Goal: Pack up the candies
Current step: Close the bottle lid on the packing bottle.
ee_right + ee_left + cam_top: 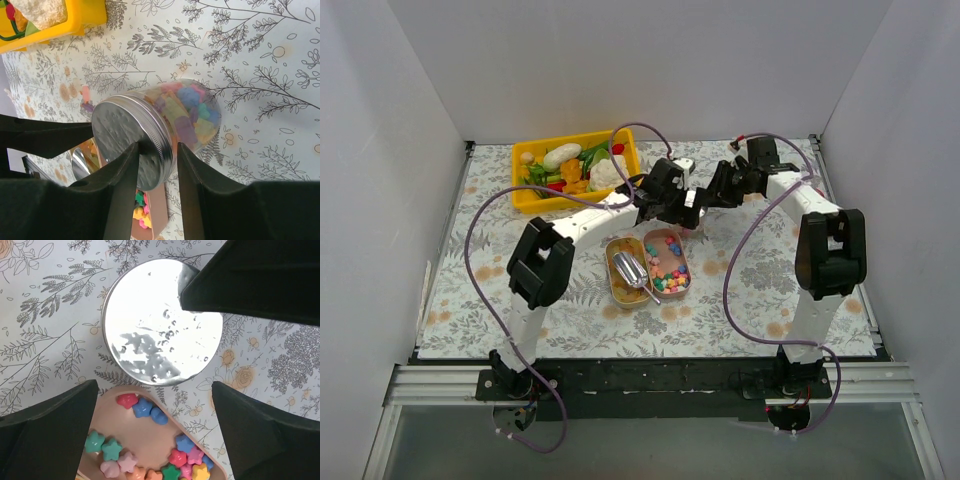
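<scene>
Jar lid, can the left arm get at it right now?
Probably yes: the left tool hangs open over the lid, but the right tool brackets its rim and may crowd it.

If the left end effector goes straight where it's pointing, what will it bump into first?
Probably the shiny jar lid below the left end effector, though depth is unclear.
</scene>
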